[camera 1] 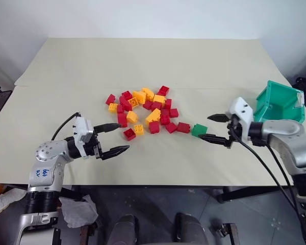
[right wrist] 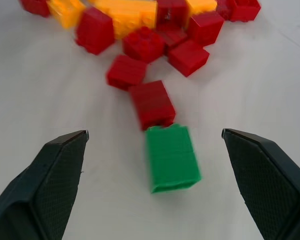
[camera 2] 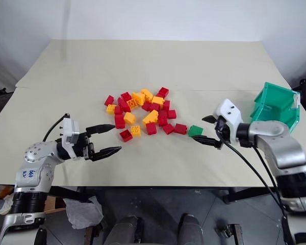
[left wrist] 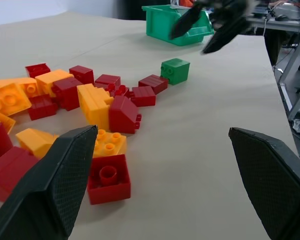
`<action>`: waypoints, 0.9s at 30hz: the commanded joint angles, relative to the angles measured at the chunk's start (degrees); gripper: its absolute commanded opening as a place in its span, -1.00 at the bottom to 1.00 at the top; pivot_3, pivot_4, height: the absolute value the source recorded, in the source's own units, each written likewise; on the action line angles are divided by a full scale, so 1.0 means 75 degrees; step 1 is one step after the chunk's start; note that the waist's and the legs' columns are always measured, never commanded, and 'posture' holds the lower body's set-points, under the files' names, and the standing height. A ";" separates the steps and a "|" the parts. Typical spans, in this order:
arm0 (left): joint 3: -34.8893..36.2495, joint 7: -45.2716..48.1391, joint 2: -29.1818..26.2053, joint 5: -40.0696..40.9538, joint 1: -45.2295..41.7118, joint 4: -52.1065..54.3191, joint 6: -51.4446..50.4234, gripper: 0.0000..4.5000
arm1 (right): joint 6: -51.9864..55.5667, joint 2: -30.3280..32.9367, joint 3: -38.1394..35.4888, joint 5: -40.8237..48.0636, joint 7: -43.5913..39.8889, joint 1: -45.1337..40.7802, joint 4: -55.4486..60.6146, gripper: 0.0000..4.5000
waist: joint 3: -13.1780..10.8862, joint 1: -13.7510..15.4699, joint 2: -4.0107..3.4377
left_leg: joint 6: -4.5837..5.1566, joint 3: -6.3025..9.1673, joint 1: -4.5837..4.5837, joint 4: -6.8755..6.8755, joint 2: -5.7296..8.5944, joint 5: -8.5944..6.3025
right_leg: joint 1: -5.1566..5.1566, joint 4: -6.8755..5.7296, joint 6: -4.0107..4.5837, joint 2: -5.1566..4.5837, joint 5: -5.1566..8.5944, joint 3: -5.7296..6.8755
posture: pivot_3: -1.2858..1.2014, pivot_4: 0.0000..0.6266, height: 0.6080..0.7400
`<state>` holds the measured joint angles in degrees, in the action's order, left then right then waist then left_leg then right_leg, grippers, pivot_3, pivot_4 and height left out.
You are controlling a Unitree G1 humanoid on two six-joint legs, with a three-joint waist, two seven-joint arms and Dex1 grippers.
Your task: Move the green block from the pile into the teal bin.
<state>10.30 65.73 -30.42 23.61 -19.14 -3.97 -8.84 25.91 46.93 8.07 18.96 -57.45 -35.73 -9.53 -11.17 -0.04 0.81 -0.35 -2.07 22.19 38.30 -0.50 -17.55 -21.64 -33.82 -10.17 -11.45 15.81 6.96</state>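
Observation:
The green block (camera 1: 199,130) lies on the table at the right edge of the pile (camera 1: 145,111) of red and yellow bricks, touching a red brick (right wrist: 151,104). My right gripper (camera 1: 215,128) is open just to the right of it, fingers pointing left at it with nothing between them; the block (right wrist: 172,158) sits in line with the gap. The teal bin (camera 1: 279,101) stands behind the right arm at the table's right edge. My left gripper (camera 1: 112,138) is open and empty, left of the pile, near a red brick (left wrist: 108,178).
The beige table (camera 1: 153,61) reaches far back behind the pile. Its front edge runs just below both grippers, and the right edge lies close beside the bin. A cable (camera 1: 265,166) hangs from the right arm.

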 commanded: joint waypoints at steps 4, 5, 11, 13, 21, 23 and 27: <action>-0.0018 -0.0184 -0.0138 0.0350 0.0250 0.0685 -0.0234 0.99 | -0.0434 -0.0243 0.0538 -0.0717 -0.1064 -0.0746 -0.1365 1.00 | 0.0000 -0.0023 0.0000 | -0.0003 -0.0002 0.0000 -0.0002 -0.0003 -0.0002 | 0.0000 0.0003 0.0000 0.0003 0.0000 0.0001 | 0.03 -0.52 1.00; -0.0028 -0.0199 -0.0144 0.0364 0.0258 0.0714 -0.0253 1.00 | -0.0502 -0.0302 0.0531 -0.0761 -0.1135 -0.0789 -0.1464 0.91 | 0.0000 -0.0022 0.0000 | -0.0004 -0.0002 0.0000 -0.0003 -0.0006 -0.0002 | -0.0001 0.0003 0.0000 0.0006 0.0000 0.0002 | 0.03 -0.52 1.00; -0.0057 -0.0120 -0.0153 0.0547 0.0350 0.0961 -0.0382 1.00 | -0.1149 -0.0583 0.0098 -0.0761 -0.1193 -0.0748 -0.1636 0.18 | 0.0000 -0.0025 -0.0001 | -0.0008 -0.0004 -0.0001 -0.0001 -0.0013 -0.0004 | -0.0002 0.0002 0.0000 0.0013 0.0000 0.0002 | 0.03 -0.52 1.00; -0.0130 0.0007 -0.0165 0.0640 0.0385 0.1069 -0.0441 1.00 | -0.1407 -0.0549 -0.0088 -0.0728 -0.1161 -0.0466 -0.1486 -0.13 | 0.0000 -0.0024 -0.0001 | -0.0009 -0.0004 -0.0001 -0.0002 -0.0013 -0.0005 | -0.0004 0.0003 0.0000 0.0014 0.0000 0.0001 | 0.03 -0.52 1.00; -0.0474 -0.0475 0.0059 0.0908 0.0072 0.1596 -0.1126 1.00 | -0.1631 -0.0488 -0.2345 0.0221 -0.0098 0.1409 0.0234 -0.35 | -0.0001 0.0047 -0.0003 | -0.0013 -0.0006 0.0001 -0.0002 -0.0013 -0.0008 | -0.0003 0.0007 0.0000 0.0014 0.0000 0.0001 | 0.03 -0.52 1.00; -0.0519 -0.0985 0.0395 0.0916 -0.0177 0.1680 -0.1203 1.00 | -0.1333 -0.0469 -0.3173 0.0572 0.0351 0.1996 0.0783 -0.35 | -0.0001 0.0078 -0.0003 | -0.0013 -0.0005 -0.0002 -0.0001 -0.0016 -0.0008 | -0.0001 0.0003 0.0000 0.0016 0.0000 0.0001 | 0.03 -0.52 1.00; -0.0790 -0.2086 0.1068 0.0550 -0.0817 0.1721 -0.1309 1.00 | -0.1156 -0.0518 -0.4907 0.0782 0.1730 0.2638 0.1178 -0.35 | -0.0001 0.0131 -0.0003 | -0.0013 -0.0008 -0.0001 0.0005 -0.0015 -0.0008 | 0.0003 0.0007 0.0001 0.0015 -0.0001 -0.0001 | 0.03 -0.52 1.00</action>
<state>5.58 55.48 -24.33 29.19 -22.53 6.89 -17.98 17.49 42.29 -20.45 23.76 -50.98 -17.42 -3.22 -11.18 0.94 0.78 -0.45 -2.20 22.14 38.32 -0.63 -17.61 -21.62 -33.75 -10.15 -11.31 15.80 6.94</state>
